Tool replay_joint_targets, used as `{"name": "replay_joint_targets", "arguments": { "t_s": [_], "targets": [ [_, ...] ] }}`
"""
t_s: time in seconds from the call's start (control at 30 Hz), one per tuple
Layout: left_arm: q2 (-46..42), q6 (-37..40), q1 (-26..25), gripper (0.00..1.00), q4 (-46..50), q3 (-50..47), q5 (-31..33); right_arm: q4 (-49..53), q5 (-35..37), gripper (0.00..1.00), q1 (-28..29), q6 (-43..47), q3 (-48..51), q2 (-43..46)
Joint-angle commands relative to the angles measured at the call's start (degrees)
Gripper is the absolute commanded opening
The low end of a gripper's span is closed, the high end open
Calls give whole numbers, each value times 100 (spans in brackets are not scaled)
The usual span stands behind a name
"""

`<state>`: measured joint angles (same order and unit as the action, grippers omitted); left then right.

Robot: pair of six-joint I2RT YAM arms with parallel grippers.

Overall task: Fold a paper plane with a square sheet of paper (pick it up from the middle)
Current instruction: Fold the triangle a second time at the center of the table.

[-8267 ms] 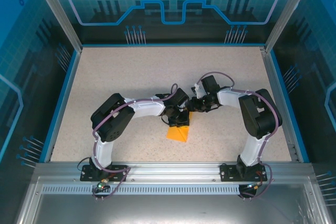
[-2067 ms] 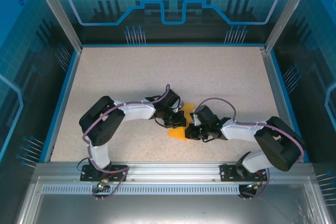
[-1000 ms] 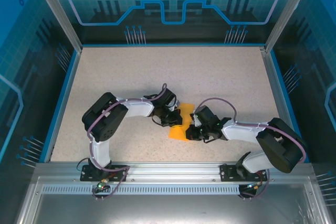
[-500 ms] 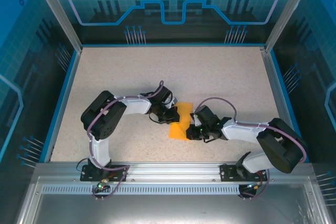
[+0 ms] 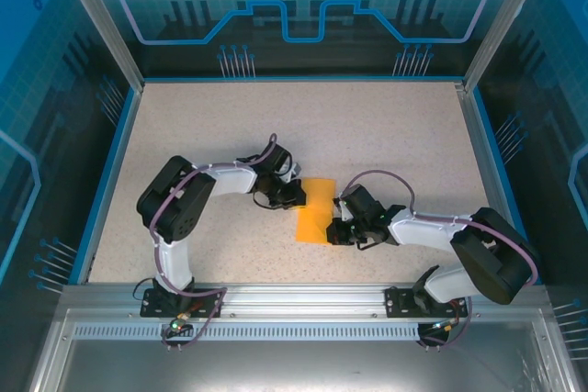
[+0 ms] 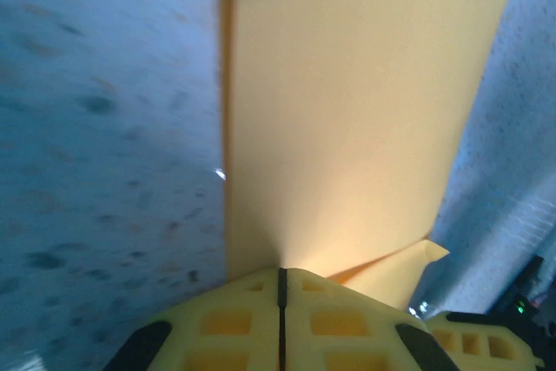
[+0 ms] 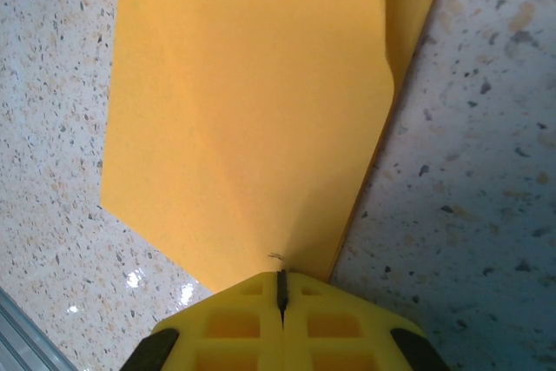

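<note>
Orange creased paper (image 5: 315,209) flat on speckled table (image 5: 230,126)

The folded sheet of paper (image 5: 317,208) is laid flat on the tabletop (image 5: 230,126), a little nearer than centre. It is flanked by both arms. The left end effector (image 5: 296,195) is placed at its left edge, toward the far corner. The right end effector (image 5: 336,229) is placed at its right edge, toward the near corner. In each wrist view the sheet is seen directly ahead of the tips, meeting them.
</note>
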<state>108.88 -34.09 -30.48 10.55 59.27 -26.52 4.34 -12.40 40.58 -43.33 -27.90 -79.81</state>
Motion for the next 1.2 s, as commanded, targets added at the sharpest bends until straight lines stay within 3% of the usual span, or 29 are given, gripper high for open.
{"name": "replay_joint_targets", "arguments": {
  "t_s": [0.0,0.2,0.33,0.73,1.17],
  "targets": [
    [-420,83,211,10,387,126,462,964,37,0,103,141,84,-46],
    [-1074,-255,150,10,414,-75,176,887,-21,0,99,158,50,-18],
    [-1289,-383,-174,10,447,-213,157,893,-42,0,95,212,-5,31],
    [-584,-513,-1063,10,61,-25,29,867,-34,0,65,300,-51,98],
    [111,-298,-1101,9,179,93,295,891,-65,0,37,343,-102,134]
  ]
}}
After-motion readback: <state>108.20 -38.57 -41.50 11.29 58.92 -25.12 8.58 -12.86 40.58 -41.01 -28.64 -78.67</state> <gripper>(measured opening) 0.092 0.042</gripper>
